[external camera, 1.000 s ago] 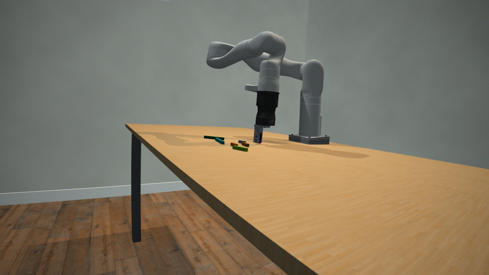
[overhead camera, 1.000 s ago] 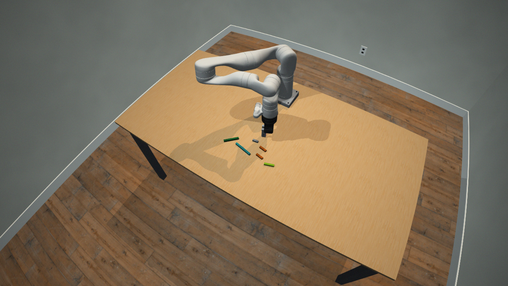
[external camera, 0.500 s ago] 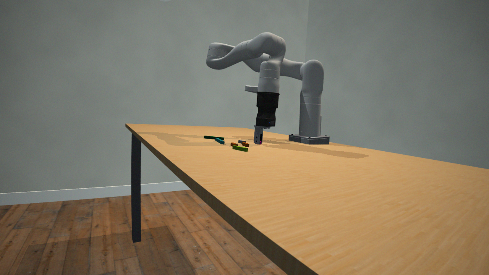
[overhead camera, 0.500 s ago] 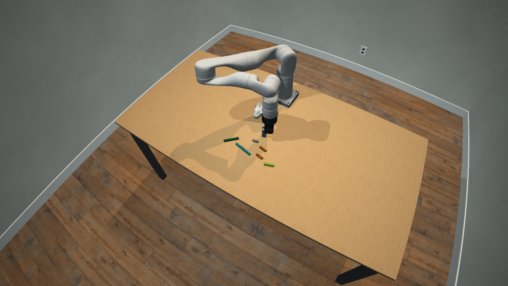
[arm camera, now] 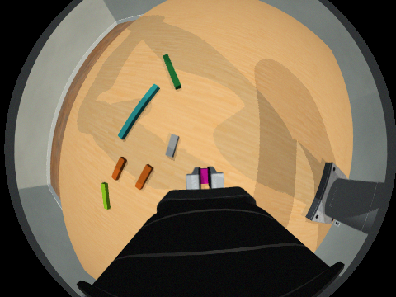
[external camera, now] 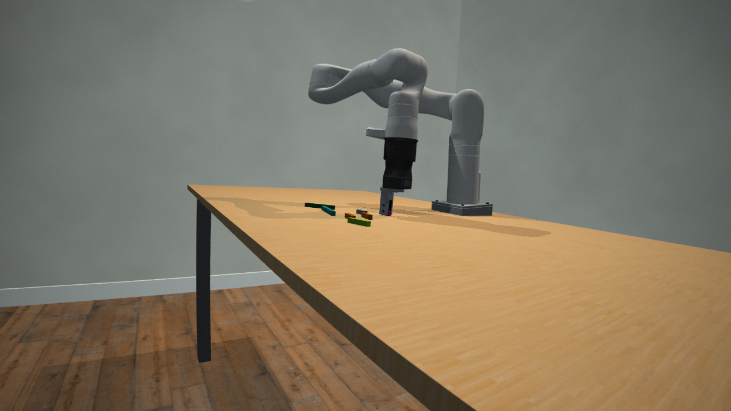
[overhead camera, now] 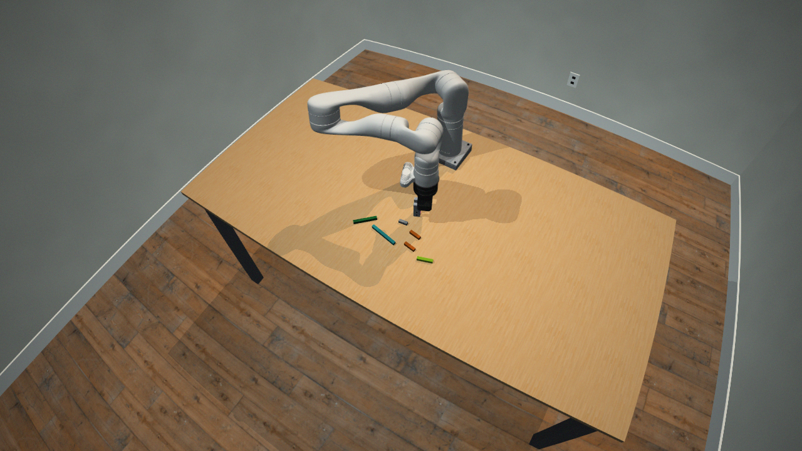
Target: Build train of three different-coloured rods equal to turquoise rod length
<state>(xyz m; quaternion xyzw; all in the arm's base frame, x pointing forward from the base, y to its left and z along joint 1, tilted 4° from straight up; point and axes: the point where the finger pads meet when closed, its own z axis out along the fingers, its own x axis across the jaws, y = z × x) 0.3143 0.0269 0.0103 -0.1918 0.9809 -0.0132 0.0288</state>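
While the wooden table [overhead camera: 532, 280] [external camera: 460, 281] [arm camera: 206, 103] is carrying everything in front of me, the pale arm [overhead camera: 392, 95] [external camera: 402, 115] [arm camera: 355, 202] is rising from its base plate [overhead camera: 462, 155] [external camera: 470, 210] [arm camera: 323, 214] and arching over, its wrist pointing down. Low over the wood, the gripper [overhead camera: 416, 214] [external camera: 386, 213] [arm camera: 204, 174] is pinching the magenta rod, its two fingers closing on the sides.

Beyond the grey rod from the gripper, the turquoise rod [overhead camera: 383, 234] [external camera: 328, 210] [arm camera: 138, 112] is lying flat, the longest of the lot. The dark green rod [overhead camera: 364, 220] [external camera: 320, 205] [arm camera: 172, 72] is resting near one end of it, at a different angle. The lime rod [overhead camera: 425, 259] [external camera: 358, 221] [arm camera: 106, 195] is lying out past two orange ones. Of those, one orange rod [overhead camera: 415, 234] [external camera: 366, 216] [arm camera: 144, 176] is sitting nearer the gripper, and the other orange rod [overhead camera: 410, 246] [external camera: 349, 215] [arm camera: 119, 168] is lying roughly parallel, just beside it. The grey rod [overhead camera: 403, 222] [external camera: 361, 210] [arm camera: 172, 145] is resting near the gripper, apart from its fingers. Smallest showing, the magenta rod [external camera: 389, 213] [arm camera: 204, 176] is sitting between the fingertips; whether its underside is touching the table, I cannot tell.
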